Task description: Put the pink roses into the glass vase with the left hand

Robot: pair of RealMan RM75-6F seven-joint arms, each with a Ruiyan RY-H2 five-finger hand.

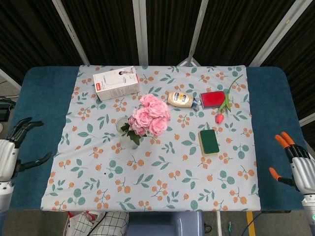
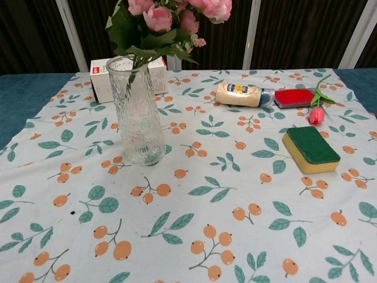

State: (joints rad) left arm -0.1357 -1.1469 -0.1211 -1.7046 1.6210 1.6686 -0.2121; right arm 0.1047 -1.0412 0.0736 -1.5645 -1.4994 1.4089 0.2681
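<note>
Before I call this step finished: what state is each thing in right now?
pink roses: stems in the vase, held by no hand
glass vase: upright on the cloth
left hand: open, at the table's left edge
right hand: open, at the right edge
mayonnaise bottle: lying on its side
tulip: lying flat
sponge: flat, green side up
</note>
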